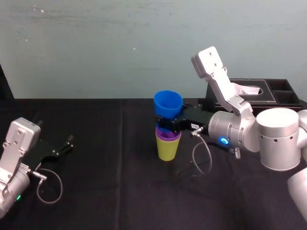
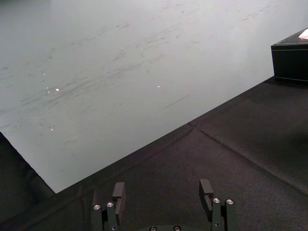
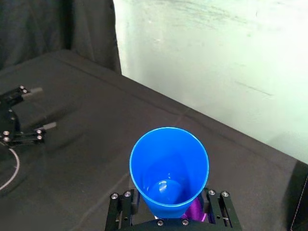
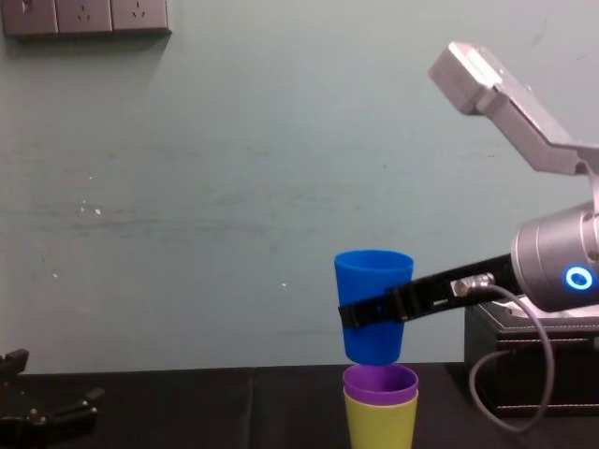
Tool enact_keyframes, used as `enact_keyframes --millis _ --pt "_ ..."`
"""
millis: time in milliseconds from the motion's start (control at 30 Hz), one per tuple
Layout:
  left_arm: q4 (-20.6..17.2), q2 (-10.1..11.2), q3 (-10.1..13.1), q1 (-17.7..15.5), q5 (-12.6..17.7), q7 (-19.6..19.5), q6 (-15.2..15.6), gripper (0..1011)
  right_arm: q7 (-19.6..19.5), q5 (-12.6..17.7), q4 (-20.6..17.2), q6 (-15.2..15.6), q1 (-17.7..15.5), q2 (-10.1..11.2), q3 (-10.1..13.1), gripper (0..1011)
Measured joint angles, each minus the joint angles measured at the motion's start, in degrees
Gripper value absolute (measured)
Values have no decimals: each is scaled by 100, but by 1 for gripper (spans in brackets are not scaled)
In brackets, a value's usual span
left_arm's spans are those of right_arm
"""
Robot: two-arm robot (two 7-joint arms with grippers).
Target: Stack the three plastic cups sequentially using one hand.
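The purple cup (image 1: 164, 134) sits nested inside the yellow-green cup (image 1: 168, 149), which stands upright mid-table. Directly over them hangs the blue cup (image 1: 168, 103), upright, its base level with the purple rim in the chest view. My right gripper (image 1: 169, 123) reaches in from the right and is shut on the blue cup (image 4: 374, 299), a finger on each side low on its wall. In the right wrist view the blue cup (image 3: 168, 168) stands between the fingers (image 3: 120, 204), with purple (image 3: 195, 212) showing beneath. My left gripper (image 1: 66, 144) rests parked at the table's left, open and holding nothing.
A black tissue box (image 1: 249, 96) stands at the back right, behind my right arm. A grey cable (image 1: 201, 155) loops down from the right wrist beside the stack. Black cloth (image 1: 110, 182) covers the table, and a pale wall lies beyond the far edge.
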Motion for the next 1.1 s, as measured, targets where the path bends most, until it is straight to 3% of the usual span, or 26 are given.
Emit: enact_keyframes --millis 367,1100 --pt "0 0 0 0 0 0 0 1000 -79 2 331 -62 147 -33 -81 706" --pt "0 0 0 0 0 0 0 1000 -140 -35 577 -189 151 -73 -117 705"
